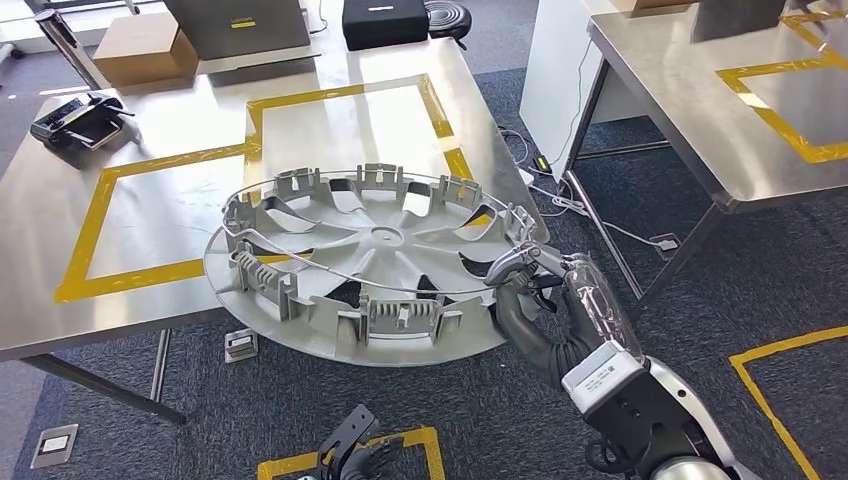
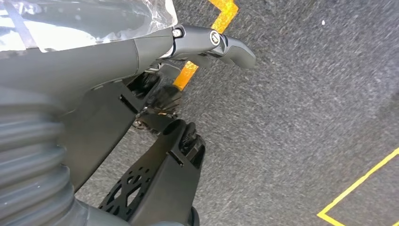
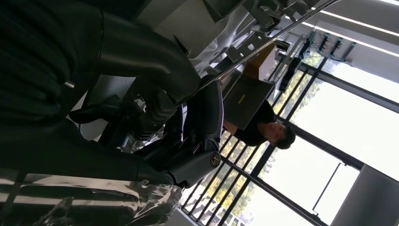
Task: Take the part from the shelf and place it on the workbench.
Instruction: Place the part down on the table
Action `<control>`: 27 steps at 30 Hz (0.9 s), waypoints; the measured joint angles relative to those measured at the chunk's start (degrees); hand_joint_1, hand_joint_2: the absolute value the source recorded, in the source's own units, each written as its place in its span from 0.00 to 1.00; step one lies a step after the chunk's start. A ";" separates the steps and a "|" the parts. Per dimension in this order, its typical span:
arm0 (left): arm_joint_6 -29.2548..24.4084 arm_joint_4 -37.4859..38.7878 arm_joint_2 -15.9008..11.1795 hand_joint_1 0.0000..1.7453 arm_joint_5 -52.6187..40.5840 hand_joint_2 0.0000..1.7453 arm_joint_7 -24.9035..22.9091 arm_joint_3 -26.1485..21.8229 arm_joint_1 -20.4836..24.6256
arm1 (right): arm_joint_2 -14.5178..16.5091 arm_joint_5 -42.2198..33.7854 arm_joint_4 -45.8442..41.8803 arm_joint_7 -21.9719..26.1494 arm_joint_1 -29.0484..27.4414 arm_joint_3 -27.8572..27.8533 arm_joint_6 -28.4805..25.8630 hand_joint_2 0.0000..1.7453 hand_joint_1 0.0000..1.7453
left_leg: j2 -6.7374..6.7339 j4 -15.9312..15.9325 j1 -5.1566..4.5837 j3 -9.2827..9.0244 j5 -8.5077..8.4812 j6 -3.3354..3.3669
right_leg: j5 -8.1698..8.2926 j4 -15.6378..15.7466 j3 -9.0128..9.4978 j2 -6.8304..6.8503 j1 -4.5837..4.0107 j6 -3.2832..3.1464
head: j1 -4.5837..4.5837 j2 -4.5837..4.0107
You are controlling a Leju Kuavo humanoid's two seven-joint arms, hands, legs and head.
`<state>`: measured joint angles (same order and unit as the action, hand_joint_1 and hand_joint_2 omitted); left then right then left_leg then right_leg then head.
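Observation:
The part is a large grey wheel cover with ribbed clips and a wire ring round its rim. It lies inner side up, slightly tilted, over the front edge of the steel workbench, half above a yellow-taped rectangle. I cannot tell whether it touches the tabletop. My right hand grips its right rim; the right wrist view shows the dark fingers closed by the rim's ribs. My left hand hangs low over the carpet, its fingers apart and holding nothing.
On the workbench's far side stand a cardboard box and a black device. A second steel table stands to the right, with cables on the carpet between them. Beyond the part a person sits.

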<state>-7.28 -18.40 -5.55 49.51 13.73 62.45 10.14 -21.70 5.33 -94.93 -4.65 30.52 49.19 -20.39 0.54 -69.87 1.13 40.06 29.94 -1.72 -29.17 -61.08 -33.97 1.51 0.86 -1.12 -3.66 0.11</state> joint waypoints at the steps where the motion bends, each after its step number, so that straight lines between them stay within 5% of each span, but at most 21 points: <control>1: -0.01 0.01 -0.03 0.00 0.00 1.00 0.00 -0.01 0.02 | 0.00 0.00 0.00 0.02 0.01 -0.01 0.00 1.00 1.00 | -0.58 3.26 -0.44 -1.46 -1.75 0.74 | -0.24 0.08 0.40 0.28 -0.24 0.05 | 0.08 -0.01; 4: -0.01 0.01 -0.04 0.00 -0.01 1.00 0.00 -0.01 0.09 | 0.00 0.00 0.01 0.08 0.00 -0.02 0.00 1.00 1.00 | -1.89 8.28 -1.55 -3.69 -2.97 2.23 | -0.48 0.59 0.90 1.04 -0.47 0.68 | 0.36 0.00; 8: -0.02 0.00 -0.01 0.00 0.00 1.00 0.07 -0.03 0.15 | -0.09 0.00 0.01 0.08 0.06 -0.11 0.03 1.00 1.00 | -1.23 11.12 -1.06 -4.62 -2.70 2.69 | -1.65 -0.64 -0.06 0.60 -0.38 1.83 | 0.40 0.00; 11: -0.02 0.00 0.15 0.00 0.01 1.00 0.17 -0.03 0.20 | -0.22 0.00 0.01 0.08 -0.04 -0.15 0.05 1.00 1.00 | -0.66 11.36 -0.84 -4.77 -2.66 2.90 | -5.46 -10.06 -5.28 -1.09 -0.27 2.41 | 0.98 0.00; 13: -0.02 0.00 0.21 0.00 0.02 1.00 0.17 -0.03 0.19 | -0.26 0.00 0.02 0.08 -0.22 -0.12 0.10 1.00 1.00 | -0.21 11.10 -0.81 -4.86 -2.37 2.92 | -5.19 -13.83 -8.06 -1.20 -0.22 2.71 | 1.20 0.00; 17: -0.02 0.00 0.26 0.00 0.03 1.00 0.24 -0.04 0.21 | -0.39 0.00 0.03 0.08 -0.27 -0.13 0.20 1.00 1.00 | 0.79 10.12 -0.71 -5.27 -1.28 2.19 | 2.32 -2.75 -4.14 -1.77 -0.17 2.37 | 1.51 0.00; 23: -0.02 0.00 0.30 0.00 0.09 1.00 0.50 -0.04 0.17 | -0.46 0.20 0.01 0.03 -0.19 -0.25 0.22 1.00 1.00 | 0.93 8.97 -0.70 -4.78 0.02 0.44 | 2.62 0.94 -2.31 -1.73 0.02 0.48 | 1.14 0.00; 27: -0.02 0.00 0.24 0.00 0.09 1.00 0.57 -0.04 0.19 | -0.45 0.43 0.01 0.01 -0.22 -0.36 0.20 1.00 1.00 | 0.42 -3.00 -0.30 0.84 5.32 -0.57 | 2.58 1.38 -1.72 -1.22 0.23 -0.10 | 0.40 0.00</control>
<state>-7.30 -18.40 -5.31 49.59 14.29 62.41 10.33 -22.15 5.76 -94.92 -4.64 30.30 48.83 -20.19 0.96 -72.87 0.82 40.90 35.25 -2.28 -26.60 -59.70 -35.69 0.29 1.09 -1.21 -3.26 0.11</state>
